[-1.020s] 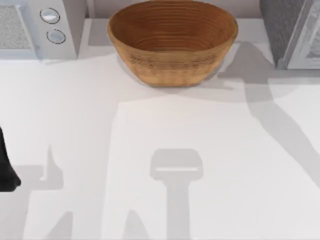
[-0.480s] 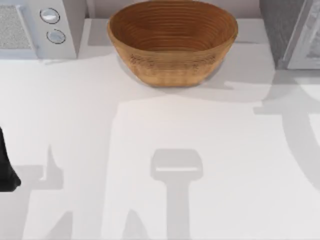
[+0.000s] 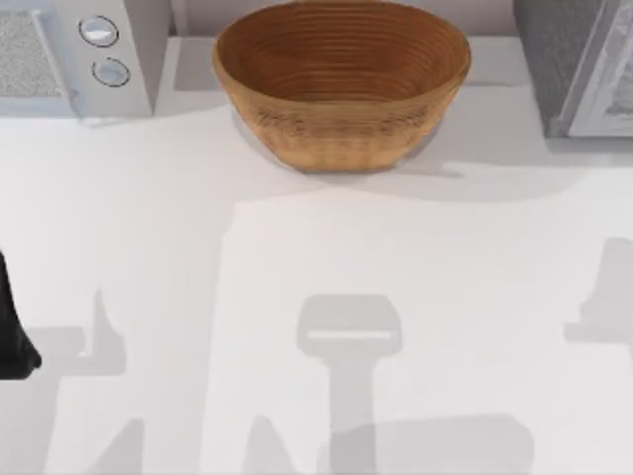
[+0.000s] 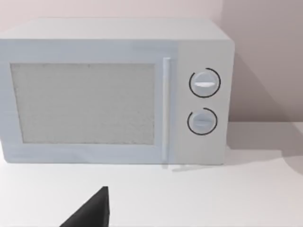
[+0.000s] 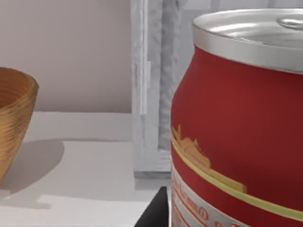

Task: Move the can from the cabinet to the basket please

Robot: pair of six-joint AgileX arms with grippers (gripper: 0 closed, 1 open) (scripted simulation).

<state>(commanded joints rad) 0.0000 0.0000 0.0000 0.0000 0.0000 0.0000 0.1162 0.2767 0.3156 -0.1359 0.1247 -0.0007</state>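
Right at my right claw, the one can (image 5: 236, 132) looms: red body, gold stripe and emblem, silver top with pull tab, white print too cut off to read. A dark finger (image 5: 154, 213) shows beside its base; whether I grip it I cannot tell. Behind the can stands the cabinet (image 5: 151, 90) with its white-framed door. Farther off sits one empty wicker basket (image 3: 341, 84) on the white worktop (image 3: 297, 267). My left arm (image 3: 12, 327) sits parked at the worktop's left edge, facing one microwave (image 4: 113, 90) with two knobs.
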